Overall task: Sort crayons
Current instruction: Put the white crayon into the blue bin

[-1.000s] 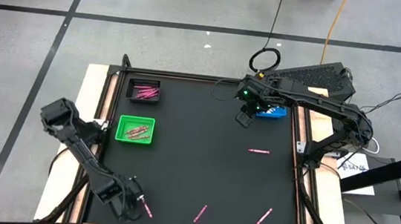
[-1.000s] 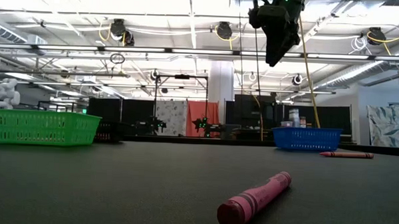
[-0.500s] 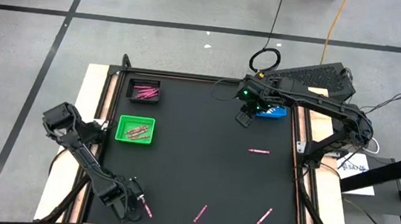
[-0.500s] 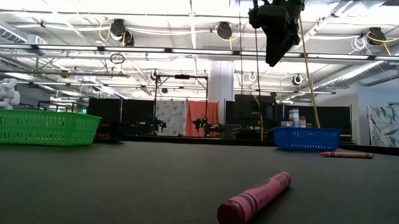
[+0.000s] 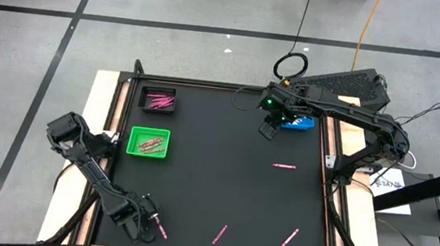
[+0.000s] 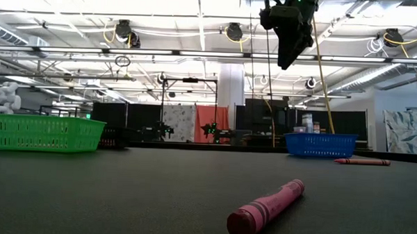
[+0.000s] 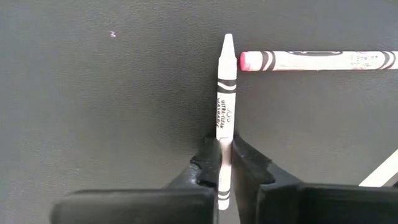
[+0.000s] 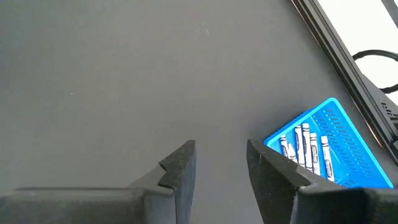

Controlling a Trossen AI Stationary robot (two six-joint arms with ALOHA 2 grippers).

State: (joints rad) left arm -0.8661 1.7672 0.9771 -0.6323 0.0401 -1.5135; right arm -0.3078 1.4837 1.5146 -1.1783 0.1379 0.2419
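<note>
My left gripper [image 5: 147, 220] is at the table's near left, shut on a white crayon [image 7: 225, 93] whose tip points away from the fingers. A pink-tipped crayon [image 7: 311, 60] lies on the mat just past that tip; in the high view it shows pink [image 5: 161, 230]. My right gripper [image 5: 267, 130] hangs open and empty above the mat beside the blue tray [image 5: 298, 123], which holds white crayons [image 8: 308, 149]. The right gripper also shows high up in the low view [image 6: 289, 36]. My left gripper pinches the white crayon's back half [image 7: 224, 134] between its two fingers, one on each long side. The crayon runs along the fingers, and its tip [image 7: 228, 40] sticks out in front. Whether it rests on the mat or is lifted, I cannot tell.
Three more pink crayons lie on the black mat [image 5: 283, 166] [image 5: 220, 234] [image 5: 289, 238]. A green tray [image 5: 149, 143] and a black tray [image 5: 158, 99] at the left hold pink crayons. The mat's middle is bare.
</note>
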